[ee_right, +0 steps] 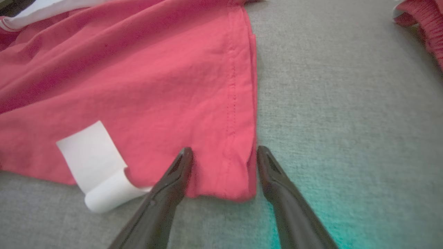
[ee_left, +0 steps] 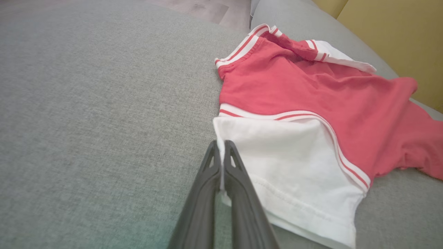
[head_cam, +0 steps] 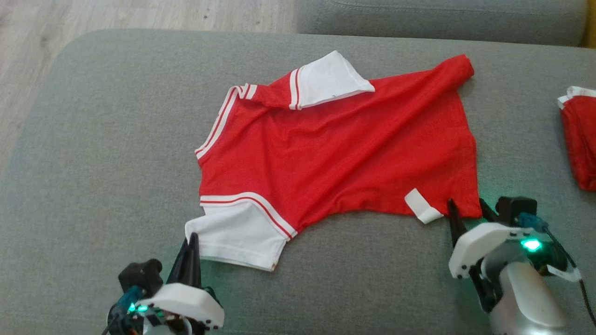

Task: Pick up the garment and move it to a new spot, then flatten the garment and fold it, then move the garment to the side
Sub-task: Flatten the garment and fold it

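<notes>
A red shirt (head_cam: 344, 149) with white, red-striped sleeves lies spread on the grey sofa seat (head_cam: 93, 163). My left gripper (head_cam: 192, 242) is shut on the corner of the near white sleeve (ee_left: 297, 166); a sliver of white cloth shows between its fingers (ee_left: 238, 180). My right gripper (head_cam: 468, 209) stands open at the shirt's near right hem corner (ee_right: 221, 176), one finger on the red cloth and the other just off its edge. A white label (ee_right: 93, 159) curls out beside the left finger.
A second red garment with white trim (head_cam: 579, 135) lies at the seat's right edge. The sofa's back cushion (head_cam: 442, 18) runs along the top, wooden floor (head_cam: 28, 56) lies at the far left, and a yellow sofa cushion rises behind.
</notes>
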Robot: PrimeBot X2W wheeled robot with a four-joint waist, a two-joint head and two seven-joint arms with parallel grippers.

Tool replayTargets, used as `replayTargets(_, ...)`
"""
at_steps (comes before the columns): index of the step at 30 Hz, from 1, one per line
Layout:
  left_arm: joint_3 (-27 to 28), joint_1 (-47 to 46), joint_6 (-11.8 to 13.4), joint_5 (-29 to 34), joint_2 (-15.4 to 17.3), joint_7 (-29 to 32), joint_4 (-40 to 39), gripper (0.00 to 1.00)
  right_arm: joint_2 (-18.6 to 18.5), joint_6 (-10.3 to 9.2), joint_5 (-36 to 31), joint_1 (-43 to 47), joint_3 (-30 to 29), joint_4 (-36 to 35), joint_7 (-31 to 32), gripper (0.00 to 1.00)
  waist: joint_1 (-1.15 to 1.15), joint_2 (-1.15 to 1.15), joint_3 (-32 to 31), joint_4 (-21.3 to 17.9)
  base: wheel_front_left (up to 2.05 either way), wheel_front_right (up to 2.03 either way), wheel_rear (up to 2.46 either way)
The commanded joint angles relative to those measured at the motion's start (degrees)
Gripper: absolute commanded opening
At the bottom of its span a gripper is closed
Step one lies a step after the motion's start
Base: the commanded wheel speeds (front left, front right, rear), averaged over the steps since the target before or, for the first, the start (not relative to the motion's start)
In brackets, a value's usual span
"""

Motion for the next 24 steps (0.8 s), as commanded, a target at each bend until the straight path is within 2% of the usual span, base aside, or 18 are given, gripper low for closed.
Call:
replayTargets(1, 1.7, -0.5, 0.6, 0.5, 1.4, 0.0, -2.7, 0.00, -0.2, 0.37, 1.1, -2.5, 2.4, 1.0, 0.0, 0.48, 0.00, 0.00, 0.2, 0.4, 0.00, 0.00, 0.00)
replayTargets(3, 1.8, -0.2, 0.9, 0.5, 1.6, 0.1, -3.8, 0.00, -0.2, 0.37, 2.3, -3.1, 3.1, 2.3, -0.5, 0.04, 0.00, 0.00, 0.0, 0.5, 0.00, 0.00, 0.00)
replayTargets(4, 1.8, -0.1, 1.0, 0.5, 1.7, 0.1, -4.3, 0.00, -0.2, 0.37, 2.7, -3.5, 3.4, 2.8, -1.0, 0.00, 0.00, 0.00, 0.0, 0.5, 0.00, 0.00, 0.00)
replayTargets(9, 2.3, 0.0, 0.9, 0.0, 2.1, -0.5, -8.3, 0.00, -0.2, 0.37, 6.4, -6.2, 5.0, 2.9, -6.2, 0.00, 0.00, 0.00, -2.0, -0.3, 0.00, 0.00, 0.00)
replayTargets(16, 4.3, 0.0, -1.5, -4.1, 1.4, -1.3, -16.6, 0.00, -0.2, 0.37, 10.7, -7.0, 6.5, -1.7, -9.9, 0.00, 0.00, 0.00, -6.4, -1.9, 0.00, 0.00, 0.00)
replayTargets(20, 5.9, 0.0, -2.3, -6.2, 1.9, -1.0, -25.6, 0.00, -0.2, 0.37, 12.1, -5.6, 6.8, -9.3, -10.0, 0.00, 0.00, 0.00, -8.9, -3.4, 0.00, 0.00, 0.00)
replayTargets(24, 8.1, -0.9, -1.1, -6.4, 4.0, 0.3, -36.7, 0.00, -0.2, 0.37, 12.0, -2.7, 6.9, -22.2, -8.4, 0.00, 0.00, 0.00, -10.8, -5.1, 0.00, 0.00, 0.00)
